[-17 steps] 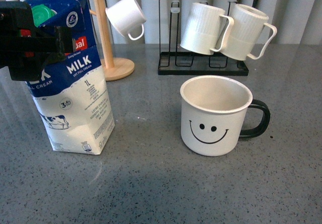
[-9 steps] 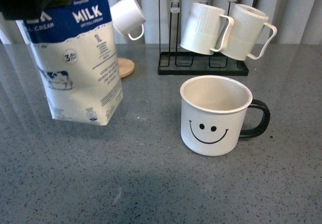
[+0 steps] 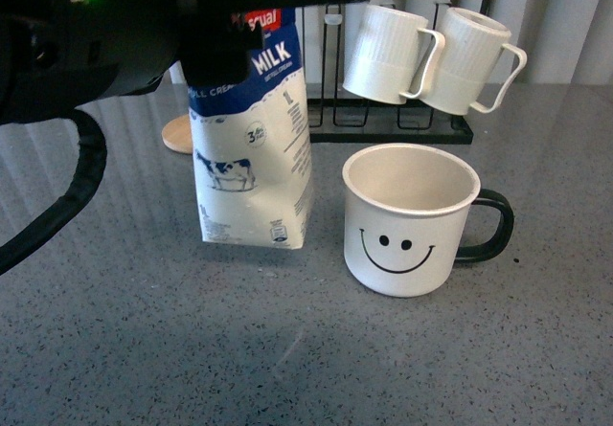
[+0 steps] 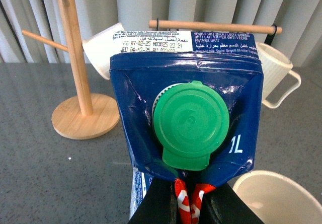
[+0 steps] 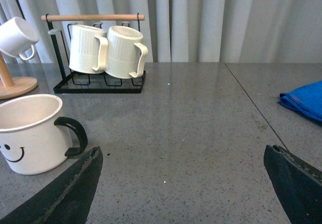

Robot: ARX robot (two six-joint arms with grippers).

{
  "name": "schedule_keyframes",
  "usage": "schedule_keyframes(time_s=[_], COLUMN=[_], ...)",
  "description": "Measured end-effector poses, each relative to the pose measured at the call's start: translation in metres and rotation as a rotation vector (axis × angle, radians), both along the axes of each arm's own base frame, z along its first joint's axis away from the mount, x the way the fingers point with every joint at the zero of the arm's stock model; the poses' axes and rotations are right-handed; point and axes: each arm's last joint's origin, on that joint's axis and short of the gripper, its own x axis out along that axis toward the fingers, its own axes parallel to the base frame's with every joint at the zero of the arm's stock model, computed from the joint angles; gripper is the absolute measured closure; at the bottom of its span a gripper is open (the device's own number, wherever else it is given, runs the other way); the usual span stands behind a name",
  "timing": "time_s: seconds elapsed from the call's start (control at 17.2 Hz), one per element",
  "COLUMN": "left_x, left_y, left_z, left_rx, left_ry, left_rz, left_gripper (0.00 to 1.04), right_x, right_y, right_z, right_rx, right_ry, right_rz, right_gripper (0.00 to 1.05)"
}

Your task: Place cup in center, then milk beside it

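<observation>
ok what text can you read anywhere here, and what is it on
"MILK": front of the milk carton, white on blue.
"squal": red logo above it, start hidden.
"ULL CREAM": under "MILK", first letter covered.
"1L": blue panel beside the green cap, left wrist view.
"WHOLE UHT MILK / LEITE GORDO": carton top seam; the date stamp beside it reads "07-02-25" in part; the side fine print is too small to read.
Cup: black smiley face, no words.

Grey speckled tabletop [image 3: 144,349] (faintly glossy) before pleated curtains [image 5: 201,17].
</observation>
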Motion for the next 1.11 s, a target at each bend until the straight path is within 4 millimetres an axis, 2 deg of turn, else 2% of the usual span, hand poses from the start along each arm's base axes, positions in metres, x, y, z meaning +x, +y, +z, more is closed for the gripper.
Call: schedule_keyframes(time_s=[0.12, 0.35, 0.58, 0.93, 1.11], left_x=[0.001, 0.004, 0.004, 0.003, 0.001], left_y=[-0.008, -0.017, -0.020, -0.026, -0.026], left_z=[0.000, -0.015, -0.017, -0.031, -0.030], left_rx=[-0.021, -0.016, -0.022, 0.007, 0.002], left_ry=[-0.010, 0.021, 0.016, 0.047, 0.046], left_rz=[-0.001, 0.004, 0.015, -0.005, -0.015], left_gripper=[1.00, 1.00, 1.00, 1.00, 0.70], right_x=[0.000, 0.000, 0.000, 0.000, 0.000], right_y=[0.000, 0.000, 0.000, 0.000, 0.000], right_z=[0.000, 0.000, 0.000, 0.000, 0.000], right_rx=[0.000, 0.000, 0.000, 0.000, 0.000], right_ry=[0.000, 0.000, 0.000, 0.000, 0.000], right_rz=[0.000, 0.000, 0.000, 0.000, 0.000], right_gripper=[0.07, 0.07, 0.07, 0.07, 0.07])
